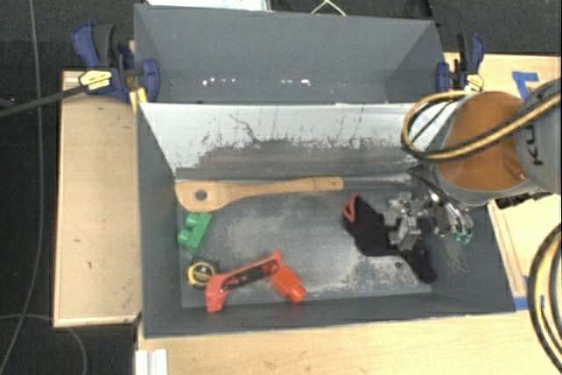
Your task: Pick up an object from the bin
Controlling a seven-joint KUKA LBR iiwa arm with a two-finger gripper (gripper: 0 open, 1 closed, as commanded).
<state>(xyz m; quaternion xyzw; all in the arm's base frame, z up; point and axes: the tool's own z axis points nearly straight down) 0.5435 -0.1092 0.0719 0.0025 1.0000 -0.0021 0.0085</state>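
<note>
Bin floor (307,233): grey metal, scuffed; sloped walls likely funnelled the loose parts onto the flat bottom
Far left: green block (194,229) sat just below the spoon's bowl, near the left wall, well apart from the arm
Front left: small yellow-and-black round item (200,273) at the left end of the red tool (239,278); touching or just beside, could not tell; kind unclear
Orange piece (288,284): at the red tool's right end; joined or a separate part, could not tell
Back: wooden spoon (255,189) lay flat along the foot of the rear wall, bowl to the left
Right of centre: black item (369,233) with a red tip, floppy-looking, closest thing to the claw, so my guess for the pick
Gripper (413,226): low over the black item's right edge; open or closed, could not tell, dark clutter masked it
Hidden: black item's right part lay under the wrist; orange cover (479,145) and cables (421,123) blocked the bin's right corner
</note>
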